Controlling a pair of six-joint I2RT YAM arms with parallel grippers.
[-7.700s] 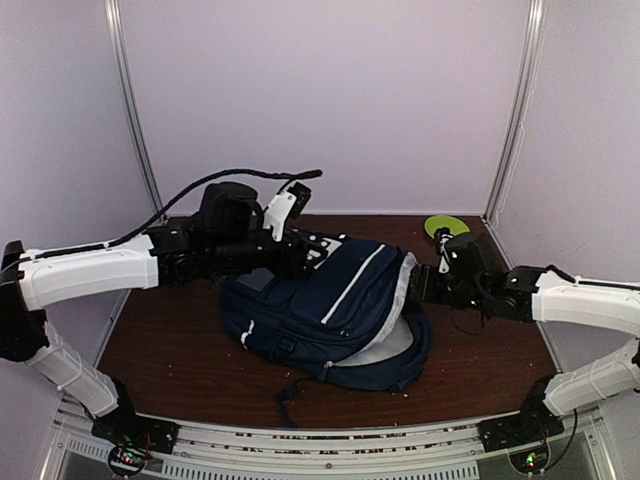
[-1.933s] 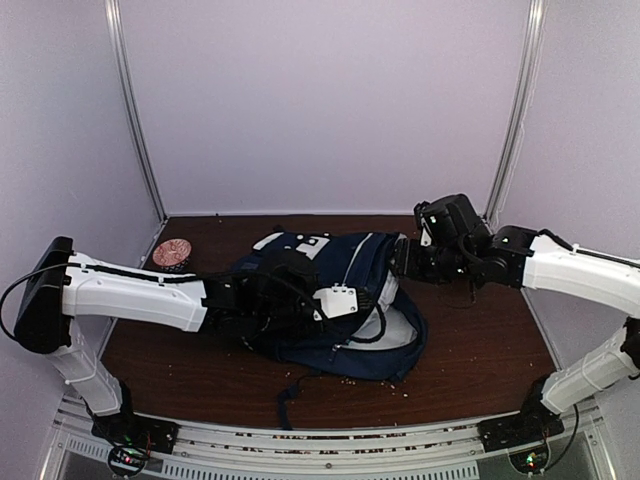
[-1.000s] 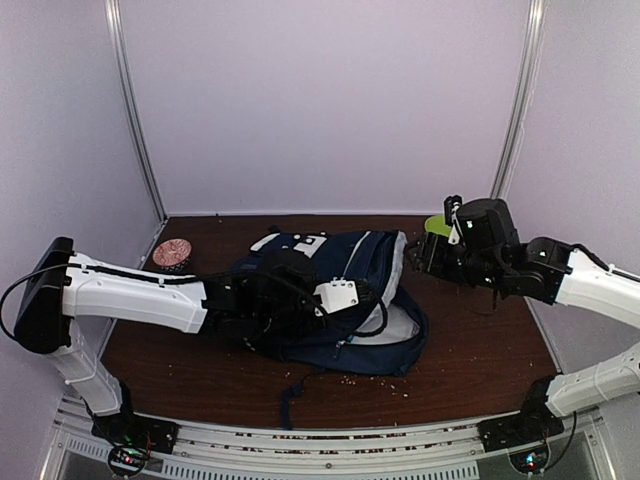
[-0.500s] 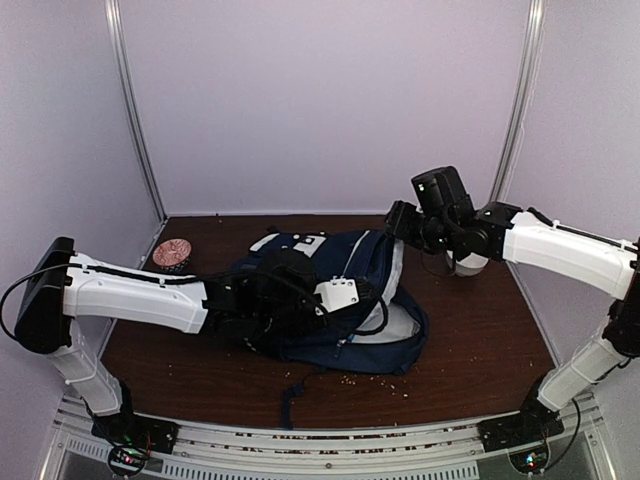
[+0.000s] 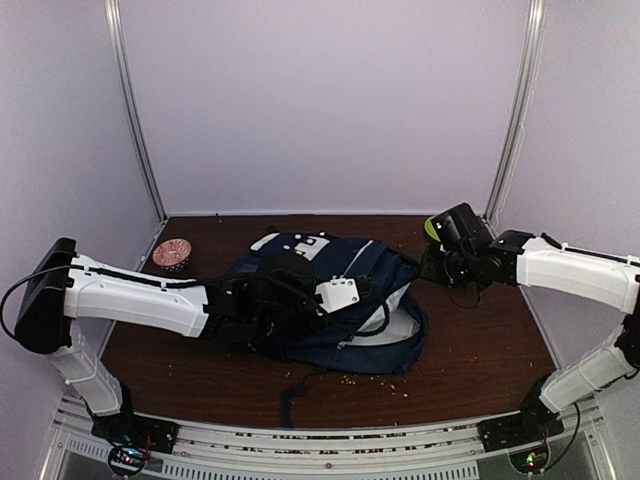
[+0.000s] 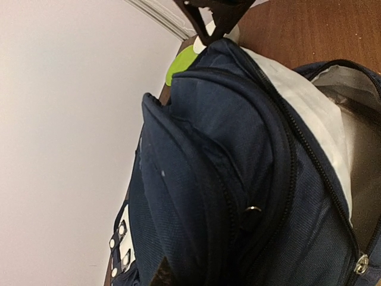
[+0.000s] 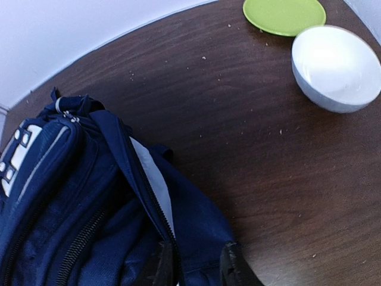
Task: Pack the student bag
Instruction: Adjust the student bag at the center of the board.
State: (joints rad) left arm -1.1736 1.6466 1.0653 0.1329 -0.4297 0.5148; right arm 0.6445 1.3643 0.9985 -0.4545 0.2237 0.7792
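1. We see the student bag (image 5: 340, 335) lying in the middle of the bench (image 5: 470, 350), its main zip open and the light grey lining showing.
2. The right gripper (image 7: 199, 268) is at the bag's far right corner, its jaws closing on the navy rim beside the zipper.
3. The left gripper (image 5: 360, 288) lies across the bag's front pocket, sunk in the fabric. We cannot tell whether its jaws grip anything.
4. A green plate (image 7: 284, 15) and a white bowl (image 7: 336, 68) stand just beside each other behind the right gripper, apart from the bag.
5. A small round reddish thing (image 5: 172, 252) sits at the bench's far left.
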